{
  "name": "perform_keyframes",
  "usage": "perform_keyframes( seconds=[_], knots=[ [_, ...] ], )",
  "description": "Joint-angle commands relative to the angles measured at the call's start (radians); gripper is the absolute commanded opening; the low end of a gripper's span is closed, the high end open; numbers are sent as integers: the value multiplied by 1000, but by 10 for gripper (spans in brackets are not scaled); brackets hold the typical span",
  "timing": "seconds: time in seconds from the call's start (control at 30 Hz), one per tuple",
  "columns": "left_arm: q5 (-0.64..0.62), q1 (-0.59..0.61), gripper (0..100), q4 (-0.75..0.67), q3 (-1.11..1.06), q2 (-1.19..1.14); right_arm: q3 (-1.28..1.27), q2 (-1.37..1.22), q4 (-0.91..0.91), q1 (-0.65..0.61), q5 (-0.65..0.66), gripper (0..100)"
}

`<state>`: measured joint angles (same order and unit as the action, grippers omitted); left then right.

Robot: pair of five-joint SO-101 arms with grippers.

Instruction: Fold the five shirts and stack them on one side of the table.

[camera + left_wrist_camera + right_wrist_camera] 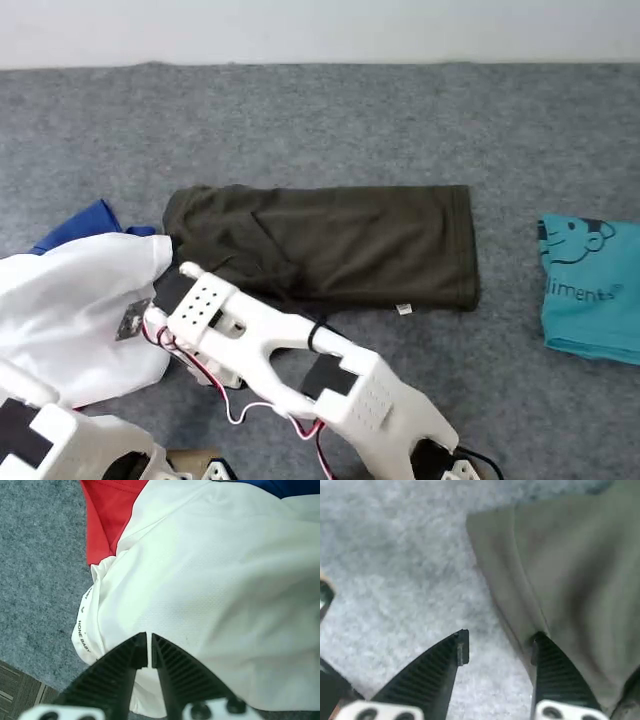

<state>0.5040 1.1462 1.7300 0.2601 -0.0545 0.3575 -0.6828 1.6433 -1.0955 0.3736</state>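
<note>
Centrally on the grey mat [400, 120] lies the olive shirt [330, 245], folded into a long flat rectangle. The teal shirt [590, 285] sits folded at the table's right edge, well apart from it. On the left is a loose heap: the white shirt [70, 310] on top, with the blue shirt [85, 225] poking out at its far side.

From above, the right arm [300, 350] stretches from the near edge to the olive shirt's near left corner, and its wrist covers the fingertips. The right wrist view supplies them: the right gripper [500, 647] has its jaws partly open, one finger [555, 670] touching the olive shirt's hem, the other [440, 665] over bare mat.

The left arm [50, 440] sits at the near left corner, beside the heap. Its wrist view shows the left gripper [148, 636] over the white shirt with jaws pressed together; whether any cloth is caught between them I cannot tell. That view also brings in a red shirt [105, 515] lying under the white one's edge, and a strip of blue at the far side.
</note>
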Motion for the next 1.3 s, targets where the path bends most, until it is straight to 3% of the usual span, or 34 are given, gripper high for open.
perform_keyframes(
  seconds=[0.0,0.27,0.53,0.87,1.27],
  knots=[
    [5,0,36,14,5,8,9,-19,-42,-1,29,210],
    [5,0,36,14,5,8,11,-68,-42,4,161,10],
    [5,0,36,14,5,8,35,-70,-48,82,161,11],
    [5,-5,36,14,5,8,414,-28,119,240,164,11],
    [5,-6,36,14,5,8,560,-77,8,367,137,11]
  ],
)
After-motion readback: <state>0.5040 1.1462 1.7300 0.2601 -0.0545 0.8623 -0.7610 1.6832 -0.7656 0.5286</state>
